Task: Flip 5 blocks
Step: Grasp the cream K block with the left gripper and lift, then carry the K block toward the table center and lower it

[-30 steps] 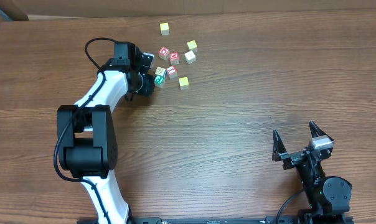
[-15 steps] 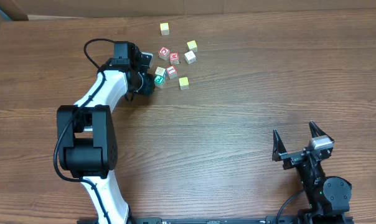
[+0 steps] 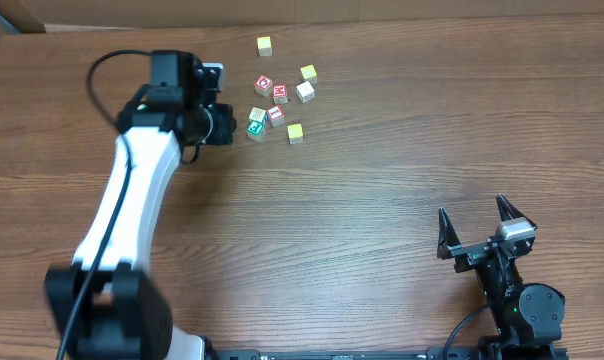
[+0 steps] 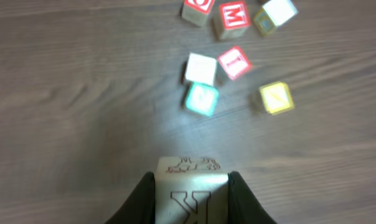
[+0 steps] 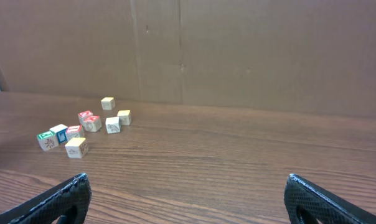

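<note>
we are pinching a pale wooden letter cube (image 4: 189,169) between the fingers of the left gripper (image 4: 192,194), the jaws standing nearly shut against its two side faces. by our reading we are holding it raised above the tabletop (image 3: 382,180) so it can be turned without knocking its neighbours. the rest of the cluster is lying toward 12 o'clock on the table. in the wrist view the green cube (image 4: 202,99) is sitting at 12 o'clock of the held one, with the cream cube (image 4: 200,67) touching it beyond, the red-framed "i" cube (image 4: 235,62) just beside that, and the yellow cube (image 4: 276,98) out at 2 o'clock. the right gripper (image 3: 472,212) is sitting fully spread and empty at 5 o'clock, well apart from the work.
</note>
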Controlling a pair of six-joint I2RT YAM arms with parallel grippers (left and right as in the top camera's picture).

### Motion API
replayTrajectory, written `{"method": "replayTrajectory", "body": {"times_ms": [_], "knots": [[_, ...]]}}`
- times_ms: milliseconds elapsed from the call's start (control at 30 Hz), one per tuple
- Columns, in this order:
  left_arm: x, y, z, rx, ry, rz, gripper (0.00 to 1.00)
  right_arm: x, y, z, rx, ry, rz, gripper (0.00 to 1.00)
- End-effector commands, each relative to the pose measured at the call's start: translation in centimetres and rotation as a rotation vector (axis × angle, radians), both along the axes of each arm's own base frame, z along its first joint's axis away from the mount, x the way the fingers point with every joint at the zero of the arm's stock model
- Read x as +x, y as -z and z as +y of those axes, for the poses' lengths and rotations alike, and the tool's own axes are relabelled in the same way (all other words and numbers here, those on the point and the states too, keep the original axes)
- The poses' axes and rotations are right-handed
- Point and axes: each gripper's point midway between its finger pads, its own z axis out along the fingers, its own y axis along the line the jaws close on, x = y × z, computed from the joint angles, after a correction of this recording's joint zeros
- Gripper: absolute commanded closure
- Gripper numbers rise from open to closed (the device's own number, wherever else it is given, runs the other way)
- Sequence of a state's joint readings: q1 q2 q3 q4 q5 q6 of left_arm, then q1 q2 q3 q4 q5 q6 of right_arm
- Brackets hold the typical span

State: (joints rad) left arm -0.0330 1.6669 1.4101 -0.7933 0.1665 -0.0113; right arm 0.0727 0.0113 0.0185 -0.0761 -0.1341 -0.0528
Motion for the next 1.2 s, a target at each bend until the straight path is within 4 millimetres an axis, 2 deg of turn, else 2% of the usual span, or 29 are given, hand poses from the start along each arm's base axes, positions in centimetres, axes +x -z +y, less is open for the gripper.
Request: {"method": "replayTrajectory", "body": {"times_ms": [0,200,367,500,700,1000,1167], "knots": [[-2.2,-4.2,-0.5,-0.083,-0.093,-0.03,0.85,0.0,0.3,0.0,-0.004,0.001,0.0,0.0],[-7.7,-7.6,-0.2,-0.119,-0.166,0.002,0.85,0.0,0.3,0.0,-0.004,0.001,-0.001,0.0],[-11.2,-7.7,0.0,-0.14,-0.238,0.092,0.85,0.0,0.3,0.0,-0.004,0.001,-0.001,0.0],[-13.1,-6.4,-0.9,-0.127,-0.222,0.187,0.85,0.0,0.3,0.0,-0.004,0.001,-0.001,0.0],[-14.3,-4.5,-4.1,-0.124,-0.152,0.243,0.85,0.0,0.3,0.0,-0.004,0.001,0.0,0.0],[-15.6,0.8,-9.2,-0.084,-0.108,0.261,0.86,0.0,0.3,0.0,-0.004,0.001,-0.001,0.0],[-15.9,4.2,-9.8,-0.021,-0.165,0.231,0.86,0.0,0.3,0.0,-0.004,0.001,-0.001,0.0]]}}
